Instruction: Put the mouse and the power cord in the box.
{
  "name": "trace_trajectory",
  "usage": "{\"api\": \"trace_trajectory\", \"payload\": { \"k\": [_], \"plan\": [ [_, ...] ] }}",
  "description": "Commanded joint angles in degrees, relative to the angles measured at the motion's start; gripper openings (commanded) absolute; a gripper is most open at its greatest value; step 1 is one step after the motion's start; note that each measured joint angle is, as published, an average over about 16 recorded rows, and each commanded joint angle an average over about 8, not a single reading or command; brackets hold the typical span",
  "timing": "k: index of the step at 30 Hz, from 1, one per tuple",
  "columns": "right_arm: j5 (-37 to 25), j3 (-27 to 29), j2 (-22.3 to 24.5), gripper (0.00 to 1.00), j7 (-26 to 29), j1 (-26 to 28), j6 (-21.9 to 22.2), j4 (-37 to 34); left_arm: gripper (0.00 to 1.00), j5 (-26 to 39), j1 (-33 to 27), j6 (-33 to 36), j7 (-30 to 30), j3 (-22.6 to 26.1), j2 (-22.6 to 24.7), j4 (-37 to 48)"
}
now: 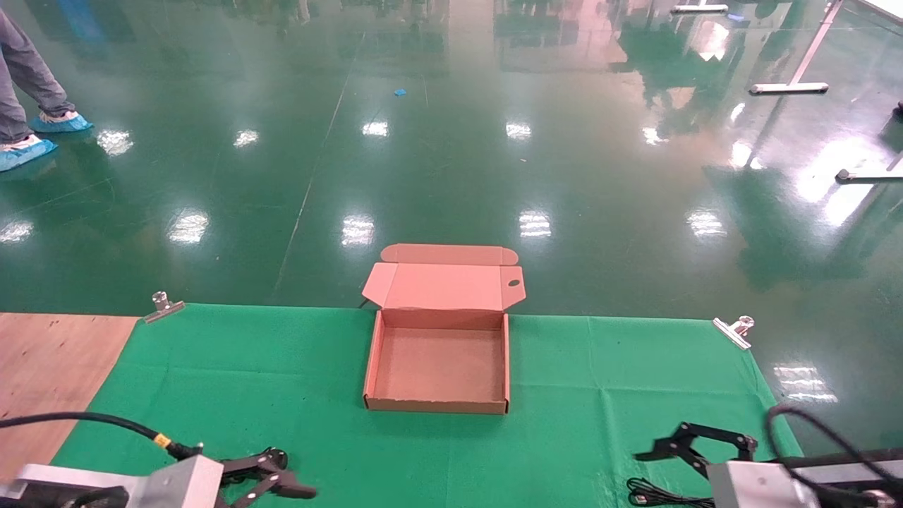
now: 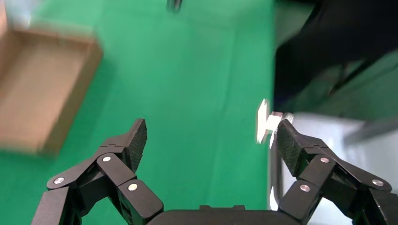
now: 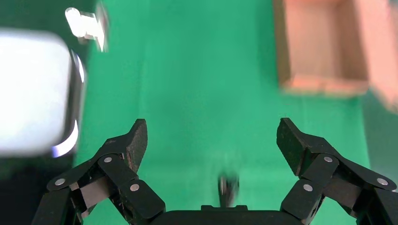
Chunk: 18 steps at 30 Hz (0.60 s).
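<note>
Zero items were in the box (image 1: 437,367) yet, so by my read the task was at its very start: both the mouse and the power cord were still to go in.

Head view: box sat open at the middle of the far edge of the green cloth (image 1: 247,367), lid (image 1: 443,286) folded back past that edge, floor of the box bare. Left gripper (image 1: 279,483) hung low at the near edge, left of centre, holding nothing. Right gripper (image 1: 670,451) was at the near edge toward the right corner, fingers apart, also w/o a load. A thin black cable (image 1: 659,494) lay on the cloth at the near edge just under the right gripper; too little showed to say whether it belonged to the mouse or was the cord. Another black cord with a rounded head showed partly behind the left gripper. Metal clips (image 1: 734,330) pinned the cloth at the far corners.

Left wrist view: left gripper (image 2: 211,140) had its jaws wide, only cloth between them. Box (image 2: 44,89) showed off to one side, well apart. No mouse, no cord here.

Right wrist view: right gripper (image 3: 211,138) also stood wide open and empty. This view gave what the others didn't: a small dark blurred thing (image 3: 228,186) on the cloth close below the palm, between the fingers' bases. Probably part of that cable, but can't tell. Box (image 3: 324,47) lay well ahead.
</note>
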Motion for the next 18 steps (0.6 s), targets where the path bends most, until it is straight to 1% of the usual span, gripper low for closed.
{"api": "trace_trajectory", "payload": {
  "k": [1, 5, 9, 15, 18],
  "plan": [
    [-4.71, -1.64, -0.44, 1.0, -0.63, 0.97, 0.43, -0.1, 1.0, 3.79, -0.8, -0.33, 0.9, 1.6, 0.48, 1.84],
    [-12.59, -4.3, -2.29, 1.0, -2.05, 2.2, 1.91, -2.11, 1.0, 12.24, -3.78, -2.63, 3.24, 4.57, 2.91, 7.29],
    [-18.24, -6.57, -4.8, 1.0, -4.6, 3.22, 3.19, -6.01, 1.0, 20.47, -7.32, -5.95, 5.66, 7.36, 5.99, 12.49],
    [-23.74, -9.25, -9.4, 1.0, -10.32, 4.71, 5.78, -14.59, 1.0, 30.57, -12.52, -10.44, 9.37, 11.23, 11.06, 20.26],
    [-25.22, -10.08, -11.83, 1.0, -13.87, 5.66, 7.36, -19.46, 1.0, 34.05, -14.58, -12.11, 11.2, 12.76, 13.33, 24.6]
  ]
}}
